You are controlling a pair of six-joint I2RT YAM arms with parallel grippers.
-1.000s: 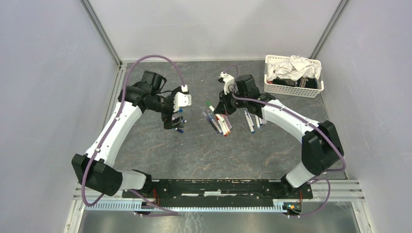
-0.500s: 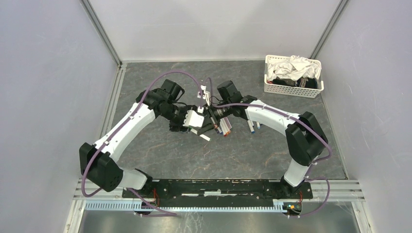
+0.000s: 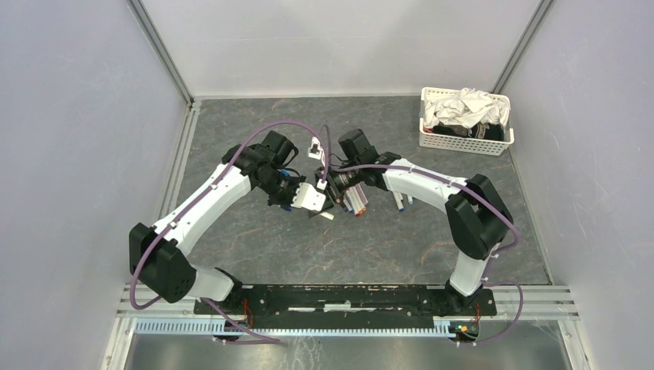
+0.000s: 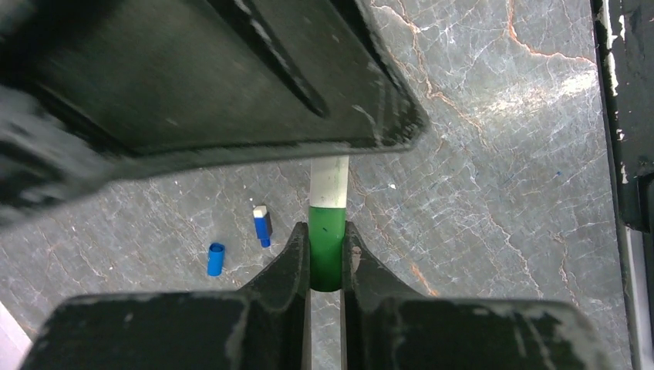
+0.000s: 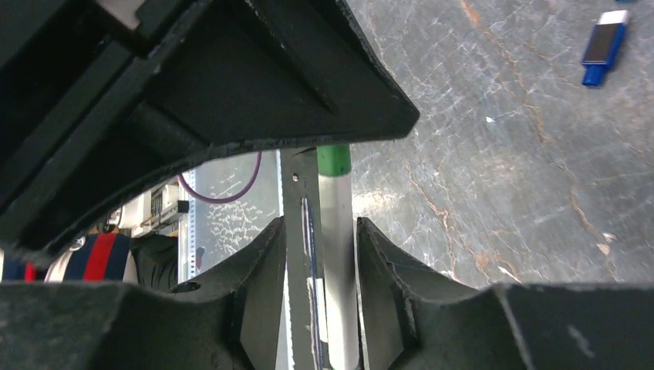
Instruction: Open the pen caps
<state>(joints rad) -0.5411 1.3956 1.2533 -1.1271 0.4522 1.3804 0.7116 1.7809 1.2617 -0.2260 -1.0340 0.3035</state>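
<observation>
The left end effector (image 4: 326, 235) is clamped on the green cap (image 4: 326, 254) of a pen (image 4: 329, 181), held above the tabletop (image 4: 478, 169). The pen runs between the fingers of the right end effector (image 5: 318, 231); I cannot tell whether they pinch it. A blue cap (image 4: 215, 259) lies loose nearby.

- White mesh basket (image 3: 465, 143), standing on a grey veined tabletop (image 3: 385, 243).
- Crumpled white cloth (image 3: 465, 104), heaped inside the basket and rising above its rim.
- Dark item (image 3: 484, 132), under the cloth at the basket's right end; kind unclear.
- Slotted metal rail (image 3: 308, 327), well apart from the basket, along the near edge.
</observation>
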